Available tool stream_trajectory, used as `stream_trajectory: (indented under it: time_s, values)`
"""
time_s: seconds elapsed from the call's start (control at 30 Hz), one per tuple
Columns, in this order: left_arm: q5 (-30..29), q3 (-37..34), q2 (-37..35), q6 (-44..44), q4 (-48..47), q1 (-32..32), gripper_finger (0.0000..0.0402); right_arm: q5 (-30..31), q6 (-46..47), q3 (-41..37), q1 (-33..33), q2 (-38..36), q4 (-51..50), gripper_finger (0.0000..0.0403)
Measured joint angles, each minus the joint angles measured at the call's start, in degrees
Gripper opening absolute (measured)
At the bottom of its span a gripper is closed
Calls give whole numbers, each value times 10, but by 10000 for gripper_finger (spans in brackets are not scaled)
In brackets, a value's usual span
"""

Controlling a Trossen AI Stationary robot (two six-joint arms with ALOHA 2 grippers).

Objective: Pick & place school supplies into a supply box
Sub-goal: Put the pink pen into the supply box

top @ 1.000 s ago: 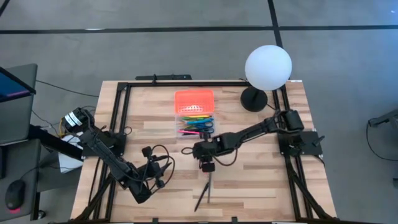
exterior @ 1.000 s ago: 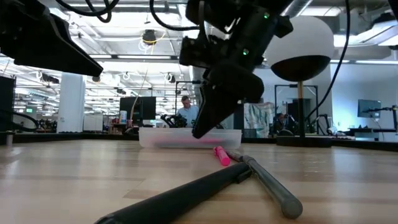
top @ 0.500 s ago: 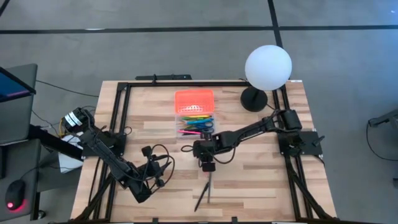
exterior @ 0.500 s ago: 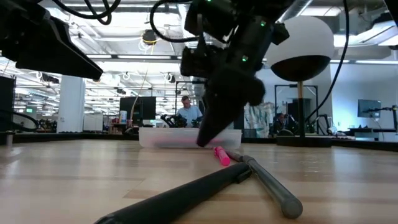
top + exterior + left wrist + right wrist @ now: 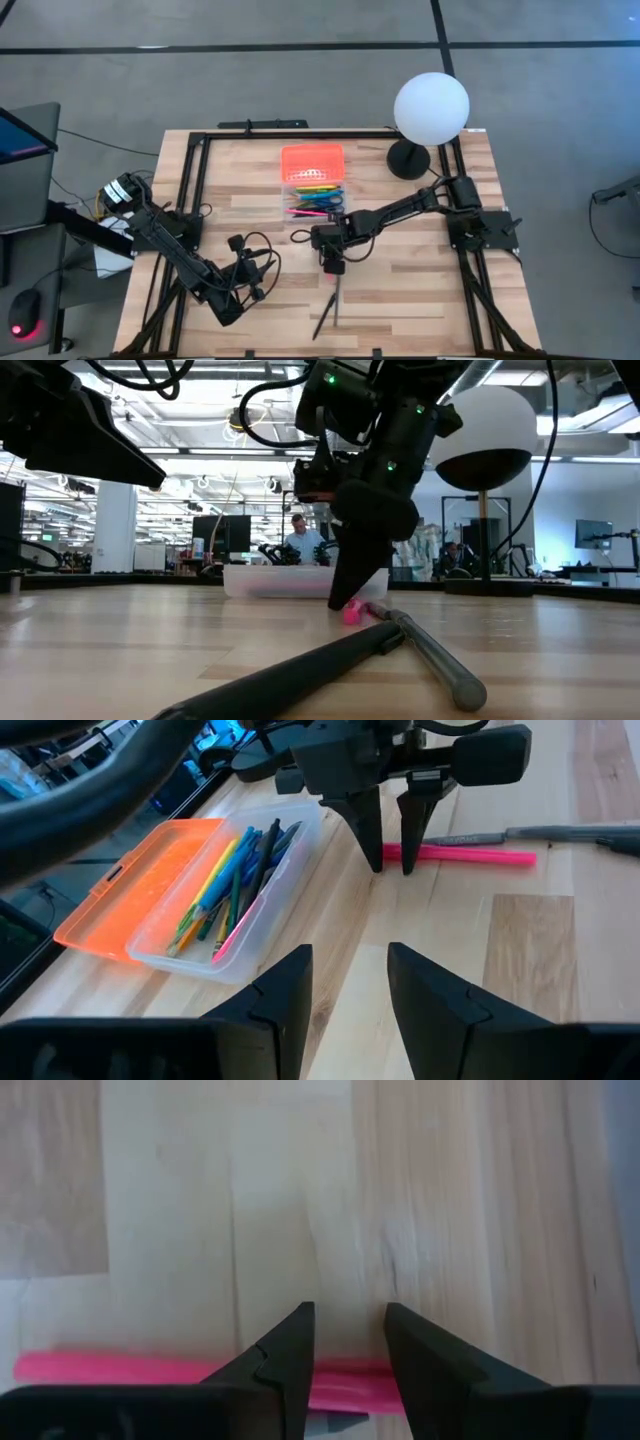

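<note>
The right claw stands tips-down on the tabletop just in front of the supply box, its fingers spread along the length of a pink marker that lies flat on the wood. The relation that counts is the alignment: in the left wrist view the marker's long axis runs along the line between the two fingertips, with one end at the claw and the rest of its length stretching away from the box. In the right wrist view the pink marker passes behind both fingers, so the claw must, by the look of it, turn before a squeeze can catch the barrel near that end rather than at its middle; it may tip once lifted. From table height the marker shows pink at the foot of the claw, touching the wood. Beyond the marker, farther from the box, two dark pens lie crossed. The box sits open, orange lid folded back, with yellow, blue, green and pink supplies already inside. The right arm is much the nearer to the marker; the left claw, also spread and holding nothing, hangs well away from the box toward the front-left of the tabletop.
</note>
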Motion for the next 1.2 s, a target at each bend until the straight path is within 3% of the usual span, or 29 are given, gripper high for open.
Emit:
stream_trajectory:
  time_s: [0.47,0.57,1.0,1.2]
  values:
    - [1,0,0,0,2,0,127,6,47,-4,12,-16,-58,122]
    - [3,0,0,0,2,0,127,31,45,-5,16,-23,-62,122]
    - [5,0,0,0,2,0,128,88,-45,-7,31,-37,-45,122]
    - [5,0,0,0,2,0,128,56,-108,-6,46,-38,10,122]
